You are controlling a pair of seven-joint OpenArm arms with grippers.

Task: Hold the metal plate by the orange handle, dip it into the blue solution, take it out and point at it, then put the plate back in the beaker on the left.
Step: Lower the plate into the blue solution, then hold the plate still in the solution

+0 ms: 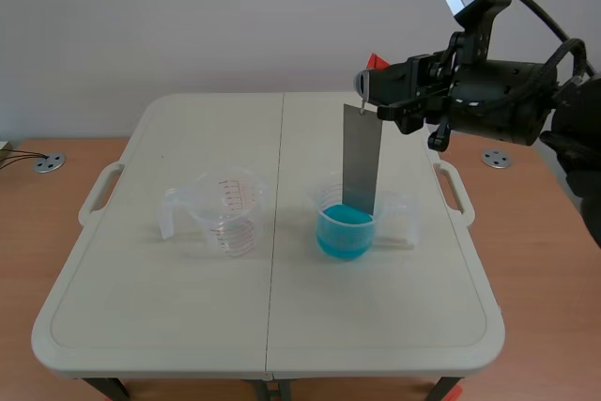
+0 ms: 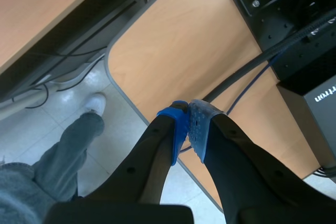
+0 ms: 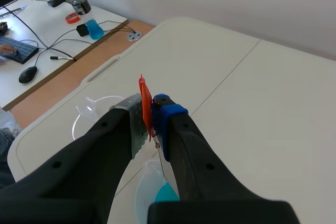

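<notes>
Sheet metal, thin and stiff: the metal plate (image 1: 362,159) hangs upright from the right gripper (image 3: 149,115), whose pads pinch the flat orange handle (image 3: 143,103) between them. I judge it light but free to swing on its thin link, and slick once wet, so the handle is the only sound hold. Its lower end sits inside the right beaker (image 1: 324,197), at or just into the blue solution (image 1: 344,234); depth unclear. 1 empty beaker (image 1: 225,208) stands left of it, well apart, both on the pale folding table (image 1: 188,326). The left gripper (image 2: 189,124) is closed on nothing, off the table above a wooden desk (image 2: 184,40); a person's leg (image 2: 73,135) shows below.
</notes>
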